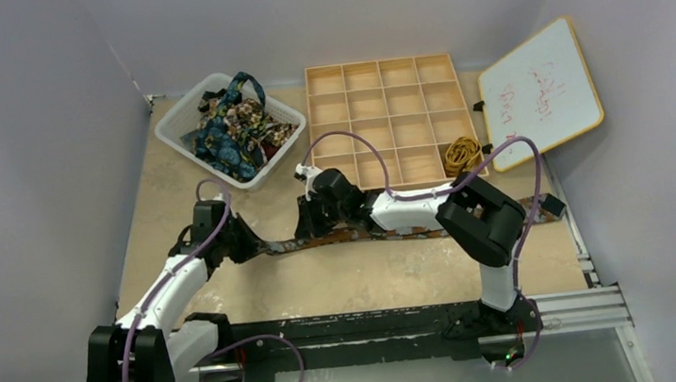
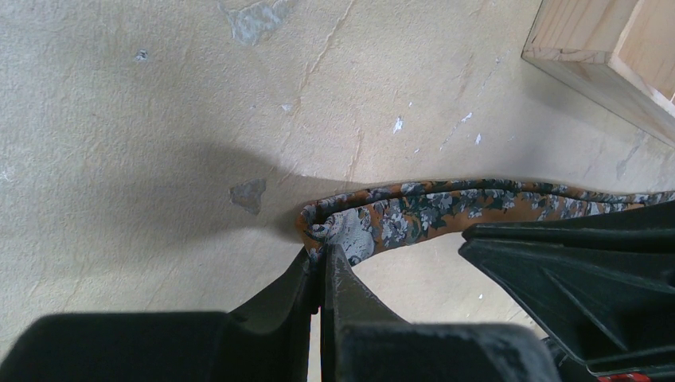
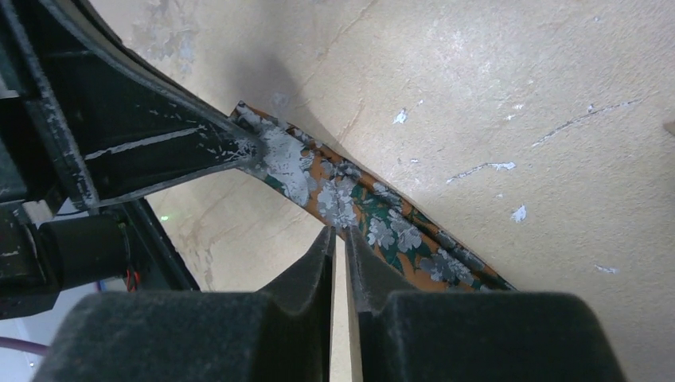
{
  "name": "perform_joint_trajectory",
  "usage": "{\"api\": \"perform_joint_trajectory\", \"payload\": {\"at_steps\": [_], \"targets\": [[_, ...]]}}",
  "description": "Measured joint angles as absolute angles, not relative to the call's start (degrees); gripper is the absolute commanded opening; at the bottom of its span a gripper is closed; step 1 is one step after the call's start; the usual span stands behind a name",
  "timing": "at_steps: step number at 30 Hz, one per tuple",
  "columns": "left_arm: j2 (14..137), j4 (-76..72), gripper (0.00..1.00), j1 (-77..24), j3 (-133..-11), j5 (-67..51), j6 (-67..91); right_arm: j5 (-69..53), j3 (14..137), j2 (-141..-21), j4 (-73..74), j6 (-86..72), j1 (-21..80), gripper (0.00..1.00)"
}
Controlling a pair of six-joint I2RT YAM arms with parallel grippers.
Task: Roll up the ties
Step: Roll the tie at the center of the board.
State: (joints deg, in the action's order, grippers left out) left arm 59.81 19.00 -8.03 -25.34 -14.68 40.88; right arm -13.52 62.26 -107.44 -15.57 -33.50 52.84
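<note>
- Tie (image 2: 430, 211): lying just before the tray (image 1: 312, 127); limp, light, likely slippery; best taken by its end.
- My left gripper (image 2: 321, 259): pinching that end.
- My right gripper (image 3: 338, 239): nearly closed at the tie's edge; hold unclear.

Two arms of matching build. Left arm (image 1: 164, 290): white moulded link shells between blocky black joint housings. A left purple cable (image 1: 215, 225) runs along its outside. Right arm (image 1: 407, 210): the same white shell, a bulky black elbow housing (image 1: 481, 220), a right purple cable (image 1: 347, 134) in loose loops, and a small green indicator light (image 1: 506, 357) at the base. Left gripper (image 2: 321, 253) and right gripper (image 3: 338, 235): matte black, two wedge-shaped fingers each, tapering to narrow tips, with flat ribbed outer faces and grey-white scuffs and scratches on the edges. Both arms are bolted to a black mounting rail (image 1: 358, 329) with chipped paint.
</note>
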Motion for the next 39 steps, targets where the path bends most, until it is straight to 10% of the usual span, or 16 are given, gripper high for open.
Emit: {"api": "perform_joint_trajectory", "payload": {"at_steps": [39], "targets": [[66.3,9.3,0.0,-14.8,-31.4,-29.8,38.3,-12.2,65.3,-112.7,-11.0,-38.8,53.0,0.01]]}}
